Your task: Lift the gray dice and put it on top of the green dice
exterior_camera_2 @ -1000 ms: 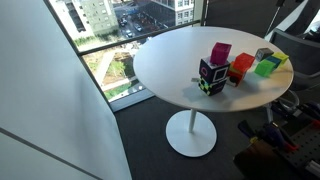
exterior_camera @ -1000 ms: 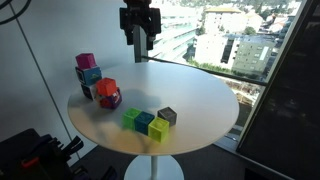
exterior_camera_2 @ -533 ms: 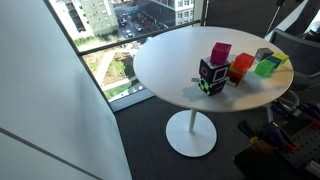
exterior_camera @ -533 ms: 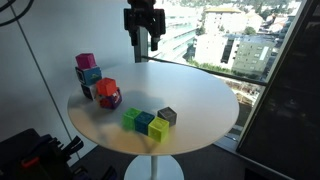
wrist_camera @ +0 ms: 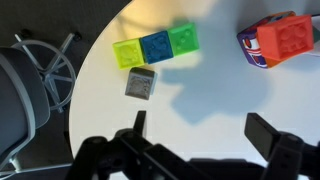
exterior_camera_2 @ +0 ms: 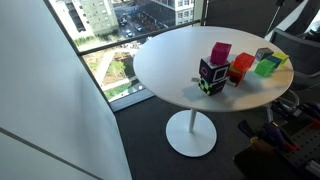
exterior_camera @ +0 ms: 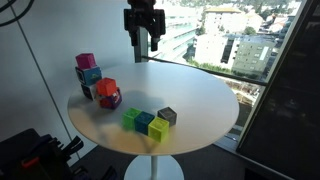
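- The gripper (exterior_camera: 143, 47) hangs high above the far edge of the table (exterior_camera: 195, 95), well clear of every cube. It is at the same height as a second ago, just a shade to the side, and is unmoved over the last half second.
- Its fingers (wrist_camera: 140, 122) are spread wide with nothing between them, which the wrist view shows plainly.
- The gray dice (exterior_camera: 167, 116) rests on the table near the front edge, just beside the yellow cube (exterior_camera: 158, 130). It is exactly where it is in the earlier pictures.
- The green dice (exterior_camera: 131, 119) is at the other end of a three-cube row, with a blue cube (exterior_camera: 145, 123) between it and the yellow one. None of the row has shifted.
- In the wrist view the gray dice (wrist_camera: 140, 83) lies below the row and the green dice (wrist_camera: 183, 39) is at its far end (the camera looks straight down on them).
- Meaning for the task: nothing is done yet. The small sideways shift and pause read as lining up before a descent.
- The next move, I judge, is to come forward and down over the gray dice, taking care not to nudge the yellow cube so close to it.
- The red block (exterior_camera: 107, 93) stands well apart and is no obstacle.
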You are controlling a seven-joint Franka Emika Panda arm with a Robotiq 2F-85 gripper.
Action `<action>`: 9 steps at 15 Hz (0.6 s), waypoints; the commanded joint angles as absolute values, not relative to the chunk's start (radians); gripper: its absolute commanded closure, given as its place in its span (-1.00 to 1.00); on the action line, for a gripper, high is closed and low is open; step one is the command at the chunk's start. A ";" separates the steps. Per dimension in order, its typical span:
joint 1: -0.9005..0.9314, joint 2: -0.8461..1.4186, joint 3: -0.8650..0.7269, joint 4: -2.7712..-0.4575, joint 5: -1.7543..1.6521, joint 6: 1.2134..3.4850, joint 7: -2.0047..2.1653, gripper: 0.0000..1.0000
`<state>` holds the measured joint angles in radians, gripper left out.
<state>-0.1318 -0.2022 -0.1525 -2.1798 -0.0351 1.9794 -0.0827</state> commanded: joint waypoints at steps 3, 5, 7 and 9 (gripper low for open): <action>-0.138 -0.175 -0.152 -2.182 -0.047 1.994 -0.069 -1.00; -0.140 -0.158 -0.152 -2.183 -0.051 2.000 -0.064 -1.00; -0.143 -0.141 -0.155 -2.187 -0.050 2.014 -0.060 -1.00; -0.145 -0.124 -0.158 -2.191 -0.049 2.036 -0.058 -1.00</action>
